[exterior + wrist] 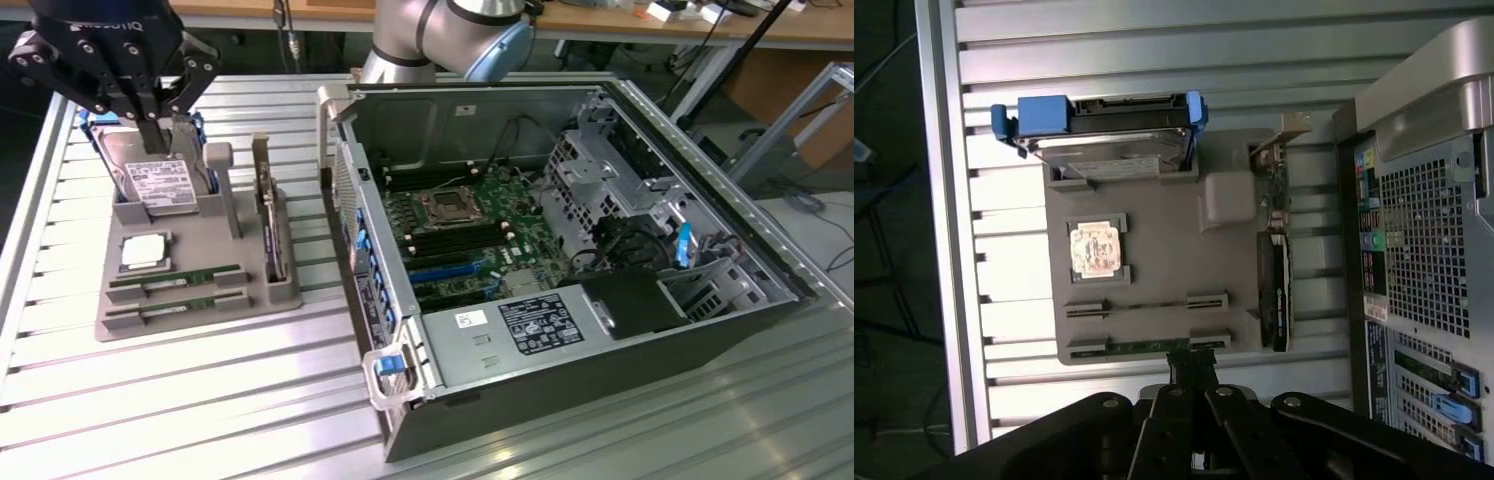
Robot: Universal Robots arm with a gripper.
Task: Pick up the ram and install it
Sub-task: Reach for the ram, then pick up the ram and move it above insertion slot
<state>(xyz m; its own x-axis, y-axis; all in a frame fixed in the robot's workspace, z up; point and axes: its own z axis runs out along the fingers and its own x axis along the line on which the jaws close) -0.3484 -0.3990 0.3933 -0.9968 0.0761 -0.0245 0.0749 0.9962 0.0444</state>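
Nearest you on the bench [160, 400] stood the open computer case [561, 400], its side panel off and the motherboard [467, 230] exposed; at the exterior view's left of it sat a grey tray [187, 328]. At the tray's near end lay the two ram sticks, the nearer ram stick [174, 305] and the second ram stick [174, 278], each on edge in its own slot, parallel and just apart; neither was lifted. Beyond them lay a square processor chip [144, 252] flat in its recess; along the tray's case side an expansion card [274, 225] stood upright. Farther back the hard drive [160, 185], in blue rails, leaned in its cradle. Your end effector [147, 118] hung above the tray, clear of everything on it; it was clenched, fingers together, grasping nothing. From the wrist camera its tips [1189, 375] lined up over the end of one ram stick [1144, 346], with the chip [1097, 248] and the drive [1109, 150] beyond. Farthest back, the arm [441, 35] rose behind the case.
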